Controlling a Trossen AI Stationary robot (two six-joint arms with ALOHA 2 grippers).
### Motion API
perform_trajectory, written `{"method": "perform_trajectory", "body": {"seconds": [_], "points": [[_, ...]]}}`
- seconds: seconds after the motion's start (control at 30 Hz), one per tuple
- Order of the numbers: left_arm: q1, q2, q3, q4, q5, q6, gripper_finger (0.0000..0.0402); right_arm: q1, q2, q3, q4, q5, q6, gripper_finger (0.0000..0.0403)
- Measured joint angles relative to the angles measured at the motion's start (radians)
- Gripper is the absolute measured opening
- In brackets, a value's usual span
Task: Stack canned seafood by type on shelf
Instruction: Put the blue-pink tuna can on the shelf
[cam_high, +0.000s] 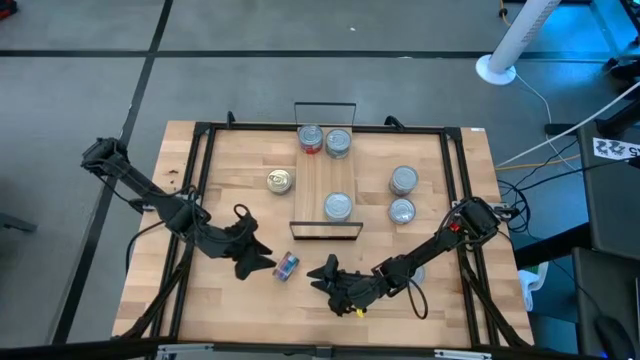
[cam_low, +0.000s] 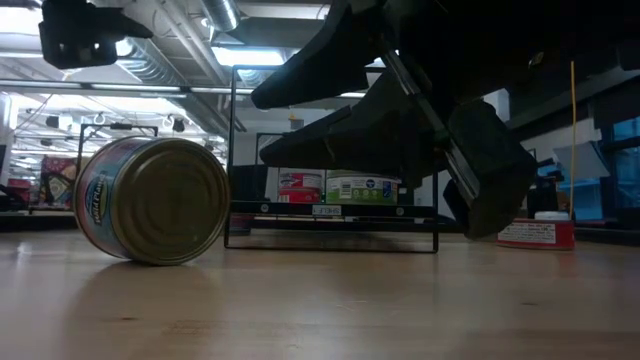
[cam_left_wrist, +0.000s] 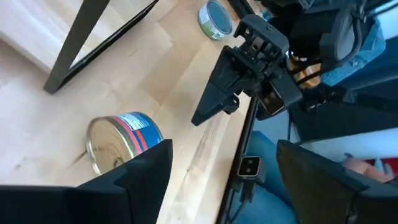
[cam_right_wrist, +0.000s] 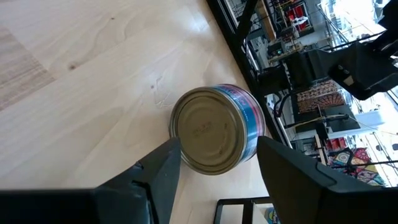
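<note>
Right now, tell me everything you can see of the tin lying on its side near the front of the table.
The tin is a short round metal can with a dull gold ribbed end and a blue, red and white wrap label. It lies tipped on its side, rolling surface on the wooden tabletop, off the shelf and in front of it. It sits between the left tool and right tool; both stand open and neither touches it. No dents show.

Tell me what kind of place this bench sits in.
Likely a robotics lab or workshop: exposed ceiling ducts and strip lights, stocked shelving behind, and cables trailing off the wooden table.
</note>
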Motion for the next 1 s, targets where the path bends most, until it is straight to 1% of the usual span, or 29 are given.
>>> {"method": "perform_trajectory", "body": {"seconds": [0.13,0.23,0.33,0.5,0.57,0.67,0.77,1.0], "points": [[0.000,0.041,0.000,0.079,-0.005,0.009,0.0280,0.000,0.000,0.000,0.000,0.000,0.000,0.0214],[0.000,0.097,0.039,0.072,0.001,0.034,0.0280,0.000,0.000,0.000,-0.001,0.000,0.000,0.0214],[0.000,0.152,0.121,-0.028,0.003,0.054,0.0280,0.000,0.000,0.000,-0.002,0.000,0.000,0.0214],[0.000,0.259,0.296,-0.335,0.009,0.054,0.0280,0.000,0.000,0.000,-0.003,0.000,0.000,0.0214],[0.000,0.310,0.360,-0.452,0.009,0.032,0.0280,0.000,0.000,0.000,-0.003,0.000,0.000,0.0214],[0.000,0.395,0.430,-0.573,0.009,-0.024,0.0280,0.000,0.000,0.000,-0.003,0.000,0.000,0.0214],[0.000,0.470,0.475,-0.628,0.009,-0.052,0.0280,0.000,0.000,0.000,-0.003,0.000,0.000,0.0214],[0.000,0.559,0.507,-0.627,0.010,-0.077,0.0280,0.000,0.000,0.000,-0.003,0.001,0.000,0.0214]]}}
